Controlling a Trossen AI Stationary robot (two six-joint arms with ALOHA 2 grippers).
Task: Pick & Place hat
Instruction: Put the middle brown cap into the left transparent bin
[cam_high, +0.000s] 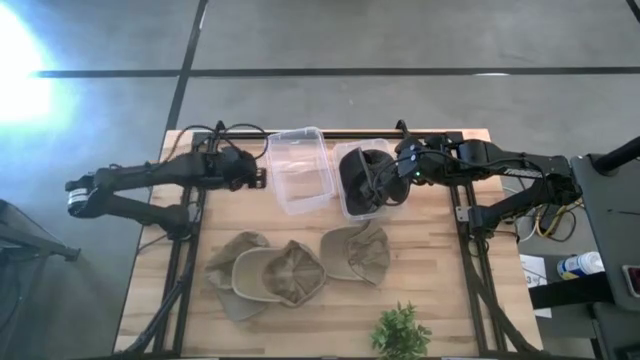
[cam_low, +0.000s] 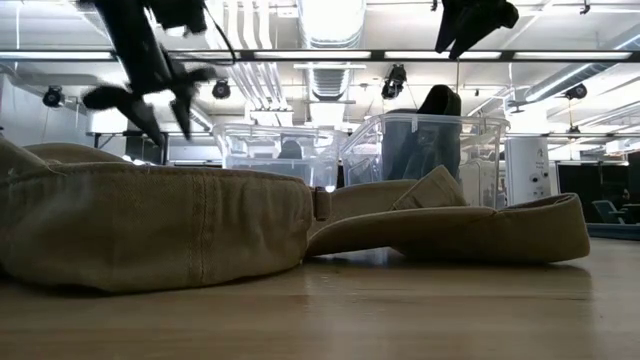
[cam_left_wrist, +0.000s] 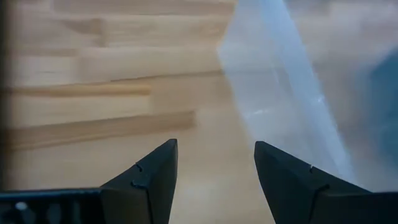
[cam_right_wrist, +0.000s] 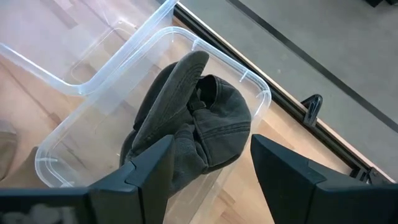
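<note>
Currently the right gripper (cam_high: 392, 172) hangs over the far side of the table (cam_high: 430, 300), above a clear plastic bin (cam_high: 345, 205) that holds a dark grey hat (cam_high: 365, 175). In the right wrist view its two dark fingers (cam_right_wrist: 149, 168) stand spread apart with nothing between them, and the dark grey hat (cam_right_wrist: 199, 124) lies crumpled in the bin (cam_right_wrist: 62, 165) below, free of the fingers. Just beside that bin, toward the table's left edge, stands a second clear bin (cam_high: 300, 170), which looks empty. The left gripper (cam_high: 262, 176) is at the outer side wall of this second bin, near the far edge; in the left wrist view its fingers (cam_left_wrist: 152, 180) are parted and grasp nothing, with bare wood and the clear wall of the bin (cam_left_wrist: 280, 81) ahead of them. Nearer the front edge of the table lie several tan hats: one (cam_high: 355, 250) about the middle, another (cam_high: 280, 275) turned inside up beside it, and a third (cam_high: 232, 250) partly under that one toward the left. From the low view the tan hats (cam_low: 150, 225) fill the foreground, one brim (cam_low: 470, 230) reaching toward the right, and both bins (cam_low: 430, 145) rise behind them. A small green plant (cam_high: 402, 332) sits at the front edge of the table. Beyond the table's right edge, a bottle (cam_high: 580, 264) rests on a separate side surface.
</note>
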